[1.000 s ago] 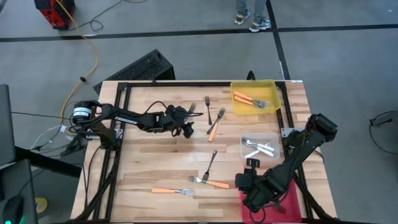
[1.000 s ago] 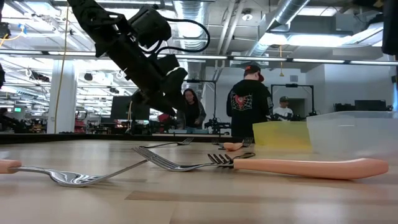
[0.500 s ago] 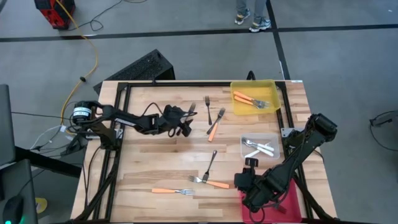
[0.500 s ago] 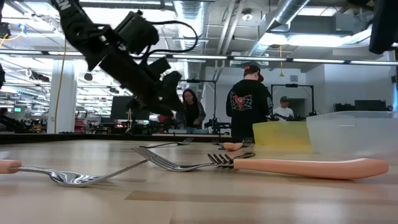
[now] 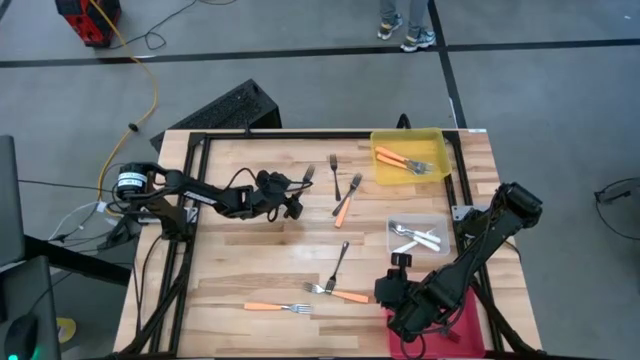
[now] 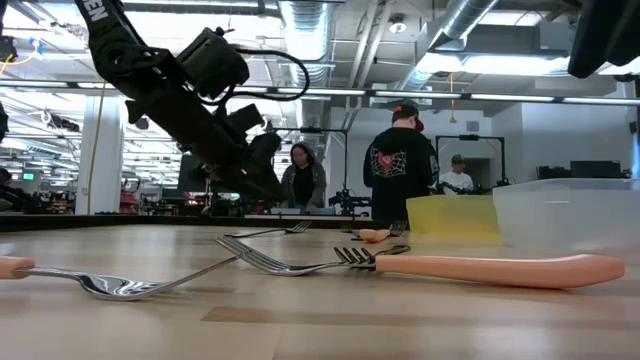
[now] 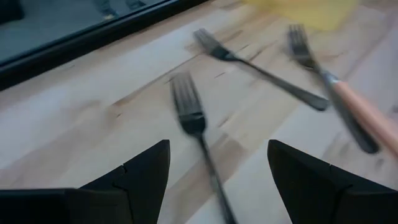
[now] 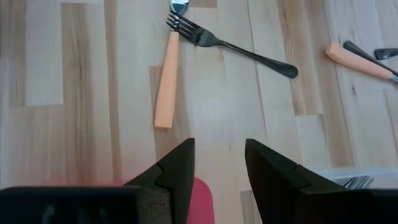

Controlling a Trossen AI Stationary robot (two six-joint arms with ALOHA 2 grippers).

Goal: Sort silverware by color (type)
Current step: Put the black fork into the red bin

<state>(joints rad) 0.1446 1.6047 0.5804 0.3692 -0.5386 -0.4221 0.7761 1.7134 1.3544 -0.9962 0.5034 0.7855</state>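
Note:
My left gripper [image 5: 295, 206] [image 7: 217, 180] hangs open, low over the table's far left part. Its fingers stand on either side of the handle of a dark fork [image 7: 193, 118] [image 5: 307, 178] that lies flat on the wood, and they touch nothing. Two more dark forks [image 5: 333, 165] [image 5: 354, 184] and an orange-handled fork [image 5: 344, 210] lie just to the right of it. My right gripper [image 5: 396, 288] [image 8: 221, 168] is open over the near right part, above bare wood. An orange-handled fork [image 8: 165, 81] and a dark fork [image 8: 239, 48] lie crossed ahead of it.
A yellow bin [image 5: 438, 150] at the far right holds orange-handled forks. A clear bin [image 5: 392, 232] holds pale forks. A red bin [image 5: 468, 318] lies under my right arm. Another orange-handled fork [image 5: 272, 307] lies near the front edge. People stand beyond the table [image 6: 400, 165].
My left gripper has sunk toward the table and drawn back a little toward the table's left edge, still open, over the dark fork. The forks have not moved.

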